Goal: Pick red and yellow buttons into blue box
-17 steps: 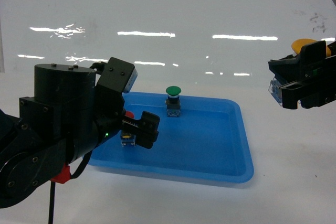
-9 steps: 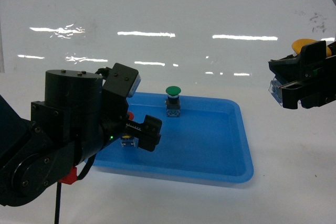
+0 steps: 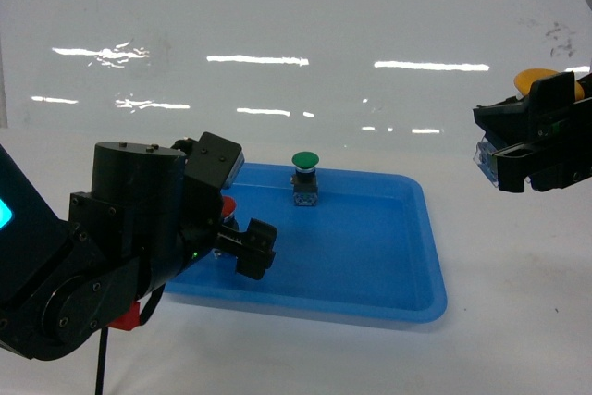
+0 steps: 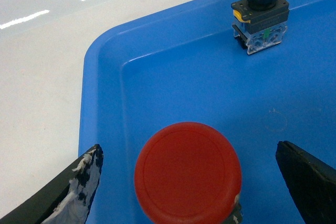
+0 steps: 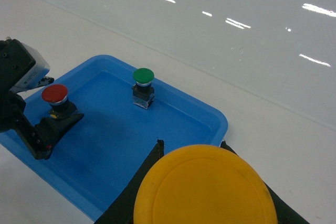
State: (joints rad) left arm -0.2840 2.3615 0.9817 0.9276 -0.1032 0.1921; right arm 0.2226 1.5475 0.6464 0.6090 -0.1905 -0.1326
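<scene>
Left gripper point(image 4: 189, 182) is straddling the red button point(image 4: 187, 170) with jaws open, button sitting upright inside the blue box point(image 3: 407, 265) at its left end: close the jaws on the smooth domed cap. Right gripper point(image 3: 532, 150) is gripping the glossy yellow button point(image 5: 205, 187), hovering right of the box, well apart from the green button point(image 5: 143, 83)

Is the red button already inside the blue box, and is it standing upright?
Yes, inside and upright: the red button stands cap-up on the blue box floor, between the open left gripper fingers.

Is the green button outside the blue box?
No, the green button stands upright inside the blue box, near its far wall.
</scene>
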